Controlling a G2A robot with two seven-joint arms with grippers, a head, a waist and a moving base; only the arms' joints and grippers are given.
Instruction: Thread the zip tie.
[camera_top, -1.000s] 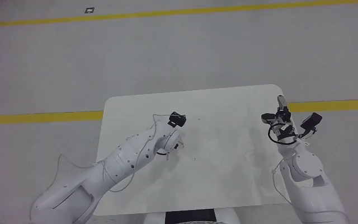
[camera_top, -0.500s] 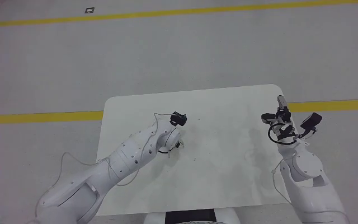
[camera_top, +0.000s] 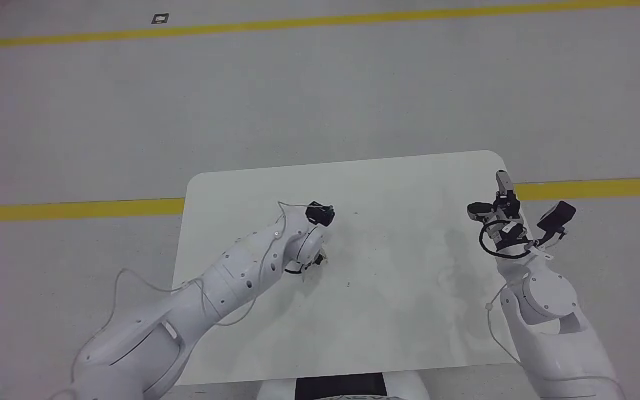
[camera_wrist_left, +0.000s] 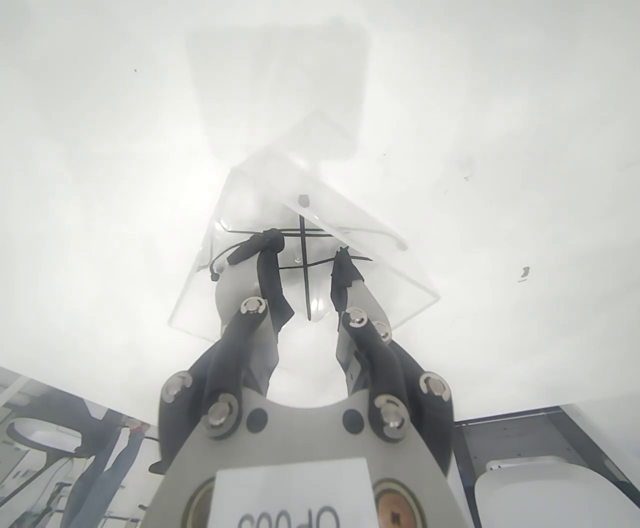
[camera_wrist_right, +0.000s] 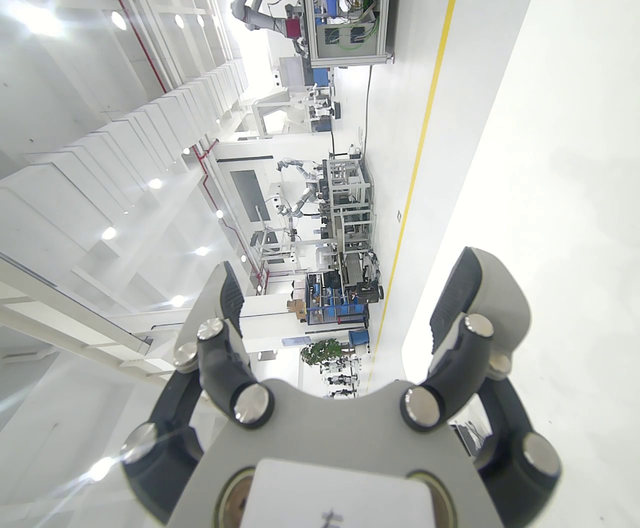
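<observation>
Thin black zip ties lie crossed on a clear square plate (camera_wrist_left: 385, 270) on the white table (camera_top: 400, 310). One upright zip tie (camera_wrist_left: 303, 285) runs between the fingers of my left gripper (camera_wrist_left: 306, 252), which is open and hovers close over the plate, its tips next to the crossing ties. From above, the left gripper (camera_top: 313, 257) sits left of the table's middle. My right gripper (camera_wrist_right: 345, 295) is open and holds nothing. It is raised at the table's right edge (camera_top: 497, 207) and points out towards the room.
The plate's near edge lies under the left fingers. A few small dark specks (camera_wrist_left: 523, 273) mark the tabletop. A yellow floor line (camera_top: 90, 209) runs behind the table.
The left arm's elbow has shifted slightly while its gripper stays over the plate. The right arm has not moved.
</observation>
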